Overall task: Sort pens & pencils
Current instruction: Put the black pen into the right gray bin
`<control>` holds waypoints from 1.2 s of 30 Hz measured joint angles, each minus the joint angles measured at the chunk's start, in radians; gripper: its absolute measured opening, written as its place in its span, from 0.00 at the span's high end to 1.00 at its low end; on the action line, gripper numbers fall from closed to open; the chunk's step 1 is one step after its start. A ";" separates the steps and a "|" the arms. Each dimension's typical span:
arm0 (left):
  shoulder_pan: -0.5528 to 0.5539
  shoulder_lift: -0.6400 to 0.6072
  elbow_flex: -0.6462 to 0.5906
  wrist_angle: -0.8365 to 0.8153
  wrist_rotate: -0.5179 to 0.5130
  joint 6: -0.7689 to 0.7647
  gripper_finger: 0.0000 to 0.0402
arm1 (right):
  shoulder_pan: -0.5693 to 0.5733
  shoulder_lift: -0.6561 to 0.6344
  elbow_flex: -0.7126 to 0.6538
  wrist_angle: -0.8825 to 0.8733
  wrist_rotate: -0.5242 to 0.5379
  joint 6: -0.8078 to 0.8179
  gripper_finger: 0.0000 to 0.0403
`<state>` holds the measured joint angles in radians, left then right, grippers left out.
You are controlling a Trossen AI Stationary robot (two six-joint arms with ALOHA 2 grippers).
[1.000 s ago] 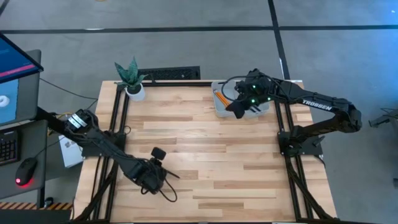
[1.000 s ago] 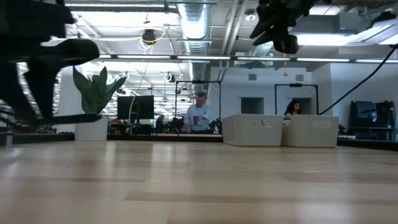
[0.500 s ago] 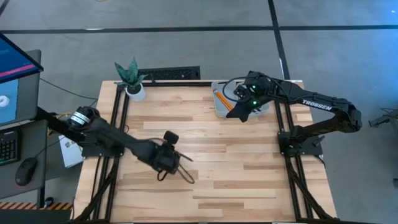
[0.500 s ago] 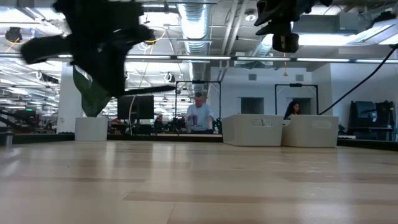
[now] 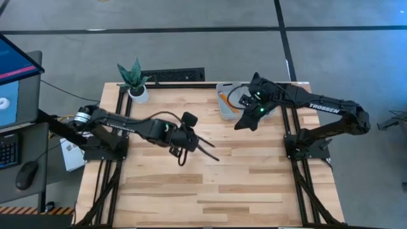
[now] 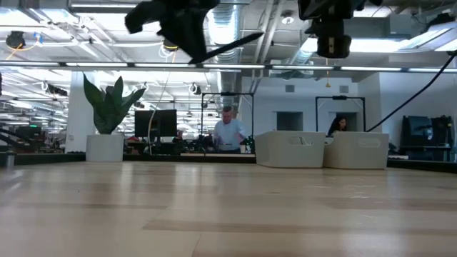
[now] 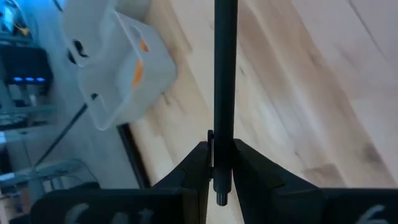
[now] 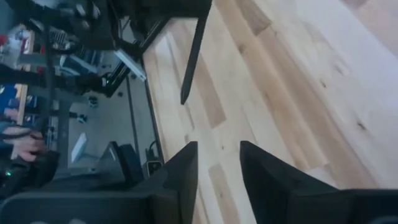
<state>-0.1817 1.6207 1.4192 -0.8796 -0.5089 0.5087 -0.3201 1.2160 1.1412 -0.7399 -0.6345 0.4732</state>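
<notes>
My left gripper (image 5: 191,135) is clamped on a black pen (image 7: 224,74), carried in the air over the middle of the wooden table (image 5: 254,184). My right gripper (image 8: 217,163) hangs empty with fingers parted, just beside the white bin (image 5: 224,109) at the far right, where orange pencils (image 5: 224,99) lie inside.

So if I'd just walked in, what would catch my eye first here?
Probably the left gripper, raised over the middle of the table and pinching a black pen that sticks out towards the right arm. Next, the right gripper, open and empty, beside the white bins at the far right corner, one showing orange pencils.
</notes>
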 joint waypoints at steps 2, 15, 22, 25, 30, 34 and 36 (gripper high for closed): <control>0.015 0.000 0.024 0.006 0.003 0.030 0.88 | 0.014 0.000 0.000 0.005 0.001 0.001 0.61; 0.042 0.000 0.045 0.015 -0.002 0.222 0.88 | 0.103 0.000 0.000 0.282 0.050 0.128 0.42; 0.042 0.000 0.045 0.042 -0.004 0.324 0.88 | 0.137 0.023 -0.002 0.278 0.169 0.191 0.42; 0.045 0.000 0.045 0.078 -0.017 0.370 0.88 | 0.142 0.049 0.003 0.314 0.165 0.238 0.42; 0.061 0.000 0.045 0.129 -0.022 0.416 0.88 | 0.167 0.095 0.003 0.345 0.164 0.278 0.42; 0.072 0.000 0.045 0.137 -0.025 0.454 0.88 | 0.195 0.135 0.001 0.360 0.159 0.283 0.42; 0.079 0.000 0.045 0.139 -0.024 0.469 0.88 | 0.209 0.160 0.001 0.373 0.157 0.284 0.42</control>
<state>-0.1030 1.6207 1.4643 -0.7410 -0.5327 0.9778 -0.1110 1.3757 1.1419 -0.3671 -0.4771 0.7568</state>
